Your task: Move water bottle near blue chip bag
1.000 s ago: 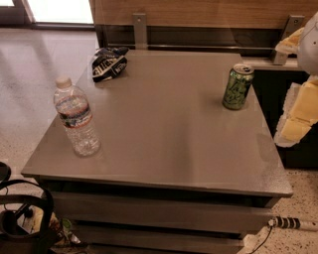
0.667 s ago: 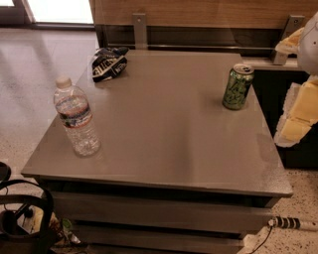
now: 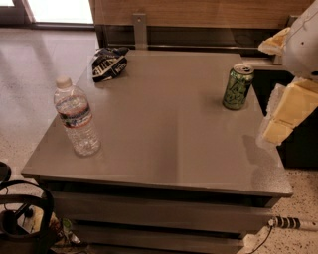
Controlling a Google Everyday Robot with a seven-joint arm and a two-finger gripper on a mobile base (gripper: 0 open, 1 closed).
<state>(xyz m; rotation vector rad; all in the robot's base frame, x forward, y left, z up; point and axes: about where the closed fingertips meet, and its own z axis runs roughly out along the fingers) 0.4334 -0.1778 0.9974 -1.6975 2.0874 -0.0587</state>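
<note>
Cream gripper (image 3: pixel 290 106): beside table (image 3: pixel 164 149), right edge; spread wide open
Water bottle (image 3: pixel 75 119): upright, far across from gripper
Blue chip bag (image 3: pixel 108 63): likewise far

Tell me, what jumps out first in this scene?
A clear water bottle stands upright near the front-left edge of the grey table, with a blue chip bag at the far-left corner. A green can stands far right, and the robot's pale gripper hangs off the table's right side.

Grey table (image 3: pixel 164 149) on speckled terrazzo floor (image 3: pixel 27 94), wood-panelled wall (image 3: pixel 198 12) behind
</note>
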